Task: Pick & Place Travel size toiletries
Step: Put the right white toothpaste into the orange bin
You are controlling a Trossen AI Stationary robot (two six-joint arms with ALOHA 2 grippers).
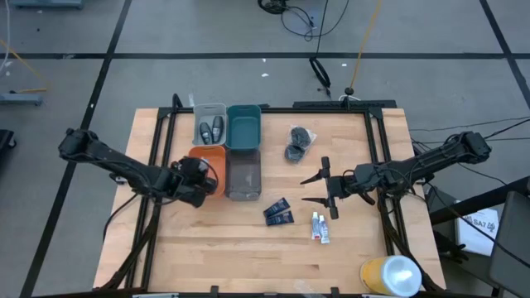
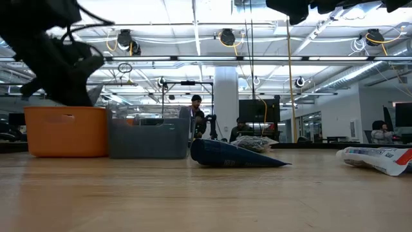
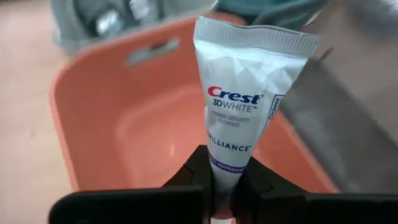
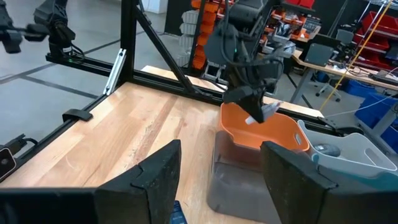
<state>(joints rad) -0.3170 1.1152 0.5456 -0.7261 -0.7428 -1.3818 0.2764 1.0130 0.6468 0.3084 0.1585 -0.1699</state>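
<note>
My left gripper (image 1: 201, 176) hangs over the orange bin (image 1: 212, 157) and is shut on a white Crest tube (image 3: 244, 93). My right gripper (image 1: 313, 189) hovers open over bare wood on the right half, holding nothing. Two white tubes (image 1: 320, 226) and two dark blue packets (image 1: 277, 213) lie flat on the table near it. Two dark grey puffs (image 1: 297, 141) rest farther back. Two dark oval bottles (image 1: 211, 129) lie in the grey bin (image 1: 199, 116). In the low view a blue packet (image 2: 235, 154) and a white tube (image 2: 380, 160) show. My left gripper (image 3: 225, 182) pinches the white tube between its two fingers at the narrow end (image 3: 227, 163), below the printed label. The tube runs out along the fingers, its flat crimped end (image 3: 256, 36) farthest from them. It is lifted clear above the orange bin's hollow (image 3: 149, 134).
The teal bin (image 1: 244, 128) stands behind the clear bin (image 1: 243, 175), next to the grey and orange bins. A big yellow cylinder with a white end (image 1: 389, 276) lies at the near right corner. Black frame rails (image 1: 377, 132) border the table.
</note>
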